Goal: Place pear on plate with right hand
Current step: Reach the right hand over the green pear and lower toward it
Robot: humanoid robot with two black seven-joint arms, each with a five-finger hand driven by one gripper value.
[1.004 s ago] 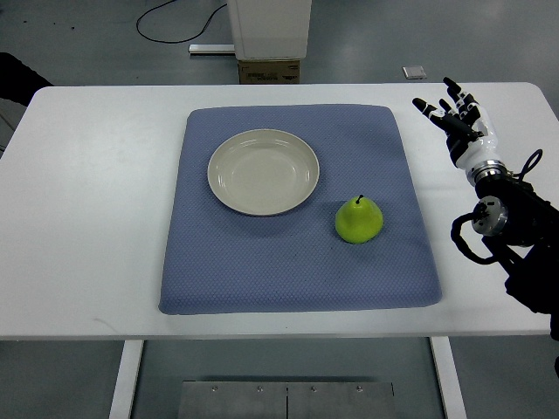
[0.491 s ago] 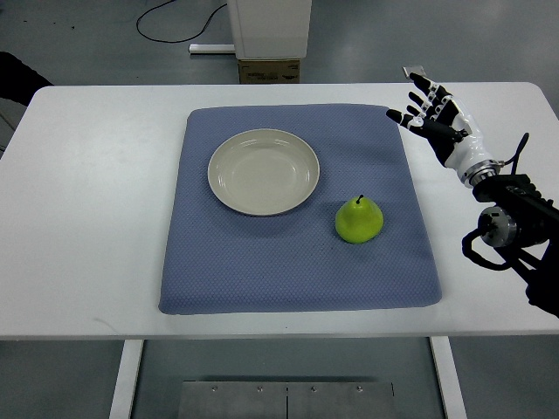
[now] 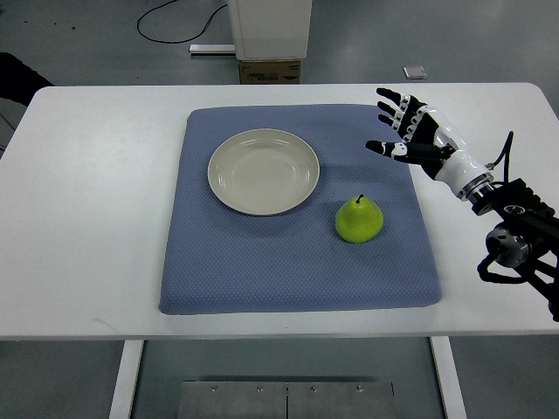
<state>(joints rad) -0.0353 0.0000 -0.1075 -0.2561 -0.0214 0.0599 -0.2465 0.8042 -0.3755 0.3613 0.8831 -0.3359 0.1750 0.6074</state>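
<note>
- Since the earlier frames the right hand has swung left, from beyond the right edge of the mat to above the mat's far right corner; the pear and plate lie where they did.
- At the near edge, two grey metal plates with screw heads show below the table, between its white legs.
- On the white table lies a blue mat, roughly square, filling the middle.
- On the mat's right half, nearer than the plate, sits the green pear, stem pointing far, resting on the cloth and touching nothing else.
- Off the table's right side, the right arm comes in from the right edge, with black joints and loose cables.
- Left of and farther than the pear, the pale round plate sits on the mat, nothing in it, apart from the pear.
- The right hand hovers farther than the pear and to its right, fingers spread wide and holding nothing, thumb pointing left toward the plate.
- Beyond the table, on the grey floor, stand a white cabinet base over a brown box, a black cable to the left, and a small grey object to the right.
- At the far left edge a dark shape shows; I cannot tell what it is.
</note>
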